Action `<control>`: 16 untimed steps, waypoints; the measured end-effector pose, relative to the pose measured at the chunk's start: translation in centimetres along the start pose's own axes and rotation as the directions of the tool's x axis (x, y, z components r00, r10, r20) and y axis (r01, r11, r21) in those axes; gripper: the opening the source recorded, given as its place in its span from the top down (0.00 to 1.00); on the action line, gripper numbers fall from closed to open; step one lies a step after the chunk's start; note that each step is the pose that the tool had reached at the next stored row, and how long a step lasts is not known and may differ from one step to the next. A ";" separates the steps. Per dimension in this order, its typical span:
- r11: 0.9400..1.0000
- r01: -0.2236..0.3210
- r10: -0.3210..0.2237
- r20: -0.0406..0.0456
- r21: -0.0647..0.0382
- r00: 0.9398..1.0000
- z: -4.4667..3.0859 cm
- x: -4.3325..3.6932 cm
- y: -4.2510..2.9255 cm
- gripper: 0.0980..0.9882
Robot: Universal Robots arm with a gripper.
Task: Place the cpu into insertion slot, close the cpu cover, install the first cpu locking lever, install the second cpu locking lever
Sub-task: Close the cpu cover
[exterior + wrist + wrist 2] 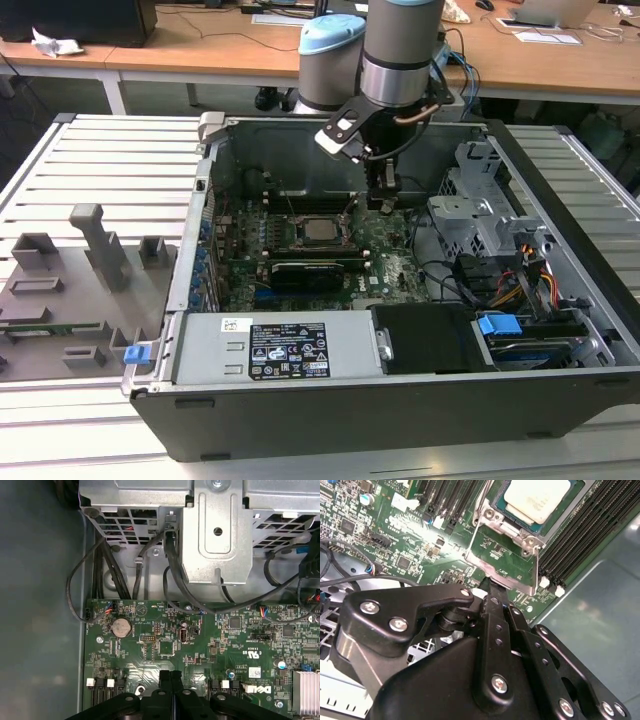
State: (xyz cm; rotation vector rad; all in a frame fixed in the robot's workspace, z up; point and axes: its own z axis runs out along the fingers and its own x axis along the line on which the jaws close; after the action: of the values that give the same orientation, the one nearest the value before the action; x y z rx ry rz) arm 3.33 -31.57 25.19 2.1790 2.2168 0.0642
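Pincer [489,587] closed, tips near cpu cover [512,580] edge | cpu [537,497] seated just beyond

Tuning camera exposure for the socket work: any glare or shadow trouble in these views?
Second wrist view: glare washes the cpu top near white, a hot spot sits on the motherboard, and the gripper is a dark mass. First wrist view: even light, drive cage bright, case floor dim. Exterior view: the case walls shade the motherboard.
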 end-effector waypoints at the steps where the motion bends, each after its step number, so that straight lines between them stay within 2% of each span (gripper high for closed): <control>1: 1.000 0.000 0.000 0.000 0.000 1.000 0.00 0.00 -0.03 0.99; 16: 1.000 0.000 0.000 0.000 0.000 1.000 0.00 0.01 -0.36 0.99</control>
State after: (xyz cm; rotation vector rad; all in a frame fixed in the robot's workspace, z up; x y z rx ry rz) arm 2.96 -31.57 25.17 2.1791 2.2166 0.0643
